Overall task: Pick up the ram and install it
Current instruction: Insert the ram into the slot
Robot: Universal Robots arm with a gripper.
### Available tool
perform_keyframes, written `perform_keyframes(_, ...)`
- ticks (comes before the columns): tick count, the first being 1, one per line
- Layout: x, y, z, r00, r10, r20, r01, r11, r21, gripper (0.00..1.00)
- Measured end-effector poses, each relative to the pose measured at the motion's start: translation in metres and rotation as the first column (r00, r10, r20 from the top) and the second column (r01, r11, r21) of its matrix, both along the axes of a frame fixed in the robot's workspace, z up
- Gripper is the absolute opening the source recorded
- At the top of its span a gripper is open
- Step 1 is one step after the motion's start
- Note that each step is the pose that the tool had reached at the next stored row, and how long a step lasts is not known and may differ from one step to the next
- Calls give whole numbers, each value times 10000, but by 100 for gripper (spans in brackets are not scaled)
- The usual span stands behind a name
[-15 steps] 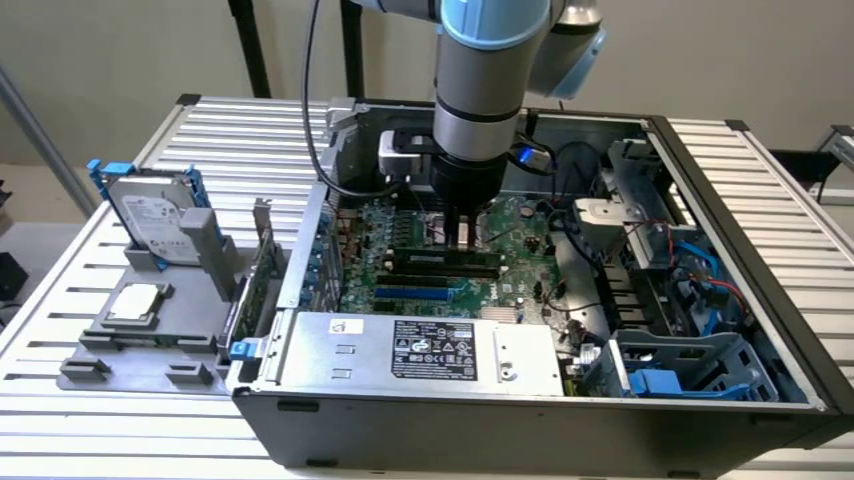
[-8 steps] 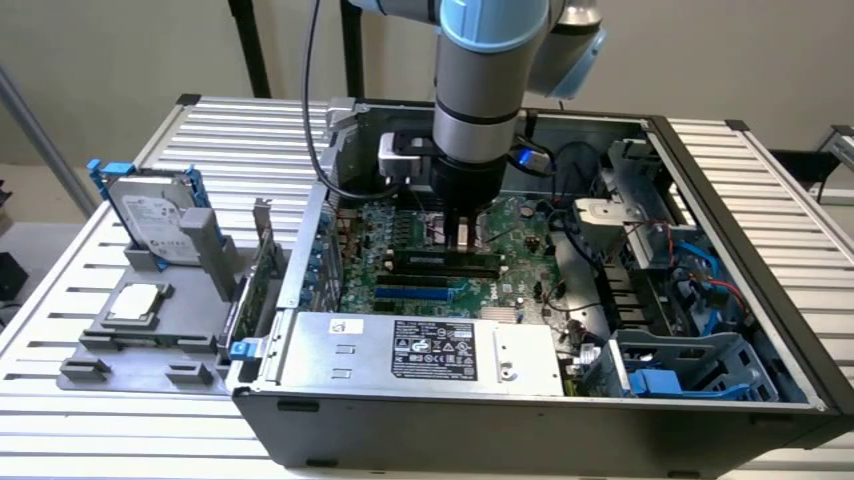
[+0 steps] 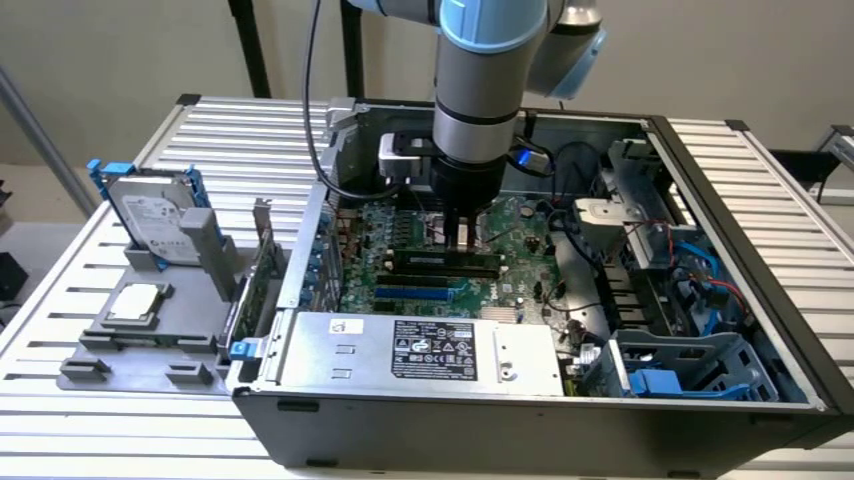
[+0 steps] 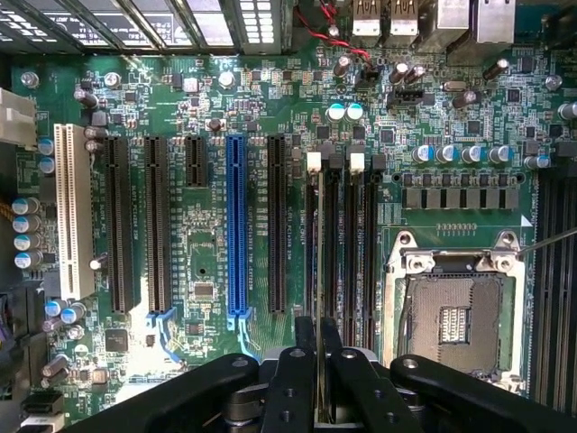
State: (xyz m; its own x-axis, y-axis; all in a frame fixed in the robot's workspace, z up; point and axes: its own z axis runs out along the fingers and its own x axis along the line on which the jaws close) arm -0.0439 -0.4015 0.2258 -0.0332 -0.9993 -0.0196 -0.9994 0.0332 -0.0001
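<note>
The arm reaches straight down into the open case (image 3: 747,300), its gripper (image 3: 463,228) low over the motherboard (image 3: 400,270). From the wrist view, the gripper (image 4: 317,361) is pinching the ram (image 4: 319,271), which shows edge-on as a thin pale line running away from the fingers (image 4: 293,379) toward the white latches (image 4: 314,162) at the far end of the memory slots (image 4: 347,253). The jaws are pressed nearly together, with just the stick's thickness between them.

So the pickup looks done and the install is in hand. The ram hangs on edge over the bank of slots, lined up along their length, beside the empty CPU socket (image 4: 455,320). I cannot tell whether its lower edge has entered a slot or is just above one.

Seating it, I'd judge, calls for a straight, level push down with the stick kept parallel to the slot, so that both ends go in together and the latches can catch. Any tilt could jam an end against the slot wall.

On the exterior view's left, a hard drive (image 3: 158,215) stands in a holder on the table (image 3: 54,290), well apart.
</note>
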Motion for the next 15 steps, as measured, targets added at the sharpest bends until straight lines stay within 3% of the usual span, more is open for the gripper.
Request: perform_keyframes(15, 0, 8, -16, 9998, 193, 2, -193, 9998, -60, 14)
